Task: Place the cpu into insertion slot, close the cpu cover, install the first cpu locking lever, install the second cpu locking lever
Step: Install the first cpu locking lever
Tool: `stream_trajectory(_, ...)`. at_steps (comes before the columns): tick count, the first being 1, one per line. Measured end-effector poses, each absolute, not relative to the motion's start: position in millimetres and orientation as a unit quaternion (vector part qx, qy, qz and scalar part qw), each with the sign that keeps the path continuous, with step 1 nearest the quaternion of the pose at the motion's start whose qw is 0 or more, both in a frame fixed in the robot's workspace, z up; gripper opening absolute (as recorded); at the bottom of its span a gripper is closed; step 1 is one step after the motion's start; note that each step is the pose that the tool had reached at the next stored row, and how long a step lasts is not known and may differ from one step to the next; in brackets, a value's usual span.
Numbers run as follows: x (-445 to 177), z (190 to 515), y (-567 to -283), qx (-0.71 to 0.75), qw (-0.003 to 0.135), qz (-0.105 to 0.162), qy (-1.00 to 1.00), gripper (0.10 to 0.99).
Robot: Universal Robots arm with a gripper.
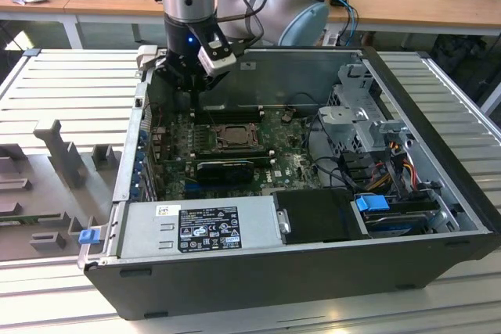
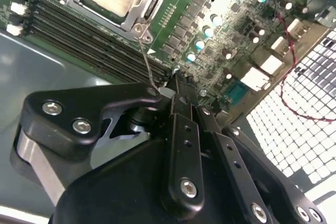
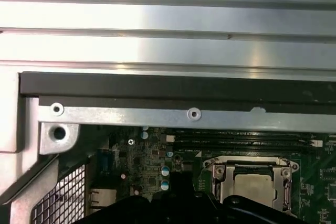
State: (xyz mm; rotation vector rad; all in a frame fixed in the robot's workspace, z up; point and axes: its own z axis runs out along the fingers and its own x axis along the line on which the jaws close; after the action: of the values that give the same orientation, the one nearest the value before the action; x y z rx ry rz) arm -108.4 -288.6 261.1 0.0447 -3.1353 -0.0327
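The cpu (image 1: 235, 137) sits mid exterior view under its shut cpu cover (image 2: 149, 4). Our gripper (image 2: 169, 86) is pinched narrow on a locking lever (image 2: 145, 59), so lever step, we reckon, needing a steady push down to latch.

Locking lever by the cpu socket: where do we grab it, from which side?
In the second wrist view the lever is a thin wire rod running from the socket frame corner out over the memory slots. Probably take its free end, coming from above the board and clamping across the rod; the hinge end sits against the frame.
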Motion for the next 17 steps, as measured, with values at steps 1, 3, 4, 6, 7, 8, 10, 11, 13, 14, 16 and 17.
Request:
stream_trajectory(1, -104.7, 261.1, -288.2, 0.014, 0.003, -0.01, -1.0, 0.106)
stream_trajectory(3, -97.9, 261.1, -288.0, 0.014, 0.003, -0.01, -1.0, 0.106)
stream_trajectory(4, -94.3, 261.1, -287.9, 0.014, 0.003, -0.01, -1.0, 0.106)
stream_trajectory(6, -86.2, 261.1, -287.9, 0.014, 0.003, -0.01, -1.0, 0.106)
stream_trajectory(7, -76.9, 261.1, -287.9, 0.014, 0.003, -0.01, -1.0, 0.106)
stream_trajectory(8, -68.2, 261.1, -287.9, 0.014, 0.003, -0.01, -1.0, 0.106)
stream_trajectory(10, -57.2, 260.8, -287.9, 0.014, 0.003, -0.01, -1.0, 0.106)
stream_trajectory(11, -52.9, 260.6, -287.9, 0.014, 0.003, -0.01, -1.0, 0.106)
stream_trajectory(13, -45.0, 260.0, -287.9, 0.014, 0.003, -0.01, -1.0, 0.106)
stream_trajectory(14, -41.4, 258.9, -287.9, 0.014, 0.003, -0.011, -1.0, 0.106)
stream_trajectory(16, -39.2, 256.9, -288.0, 0.014, 0.003, -0.031, -0.999, 0.106)
stream_trajectory(17, -39.1, 255.0, -288.0, 0.014, 0.003, -0.033, -0.999, 0.106)
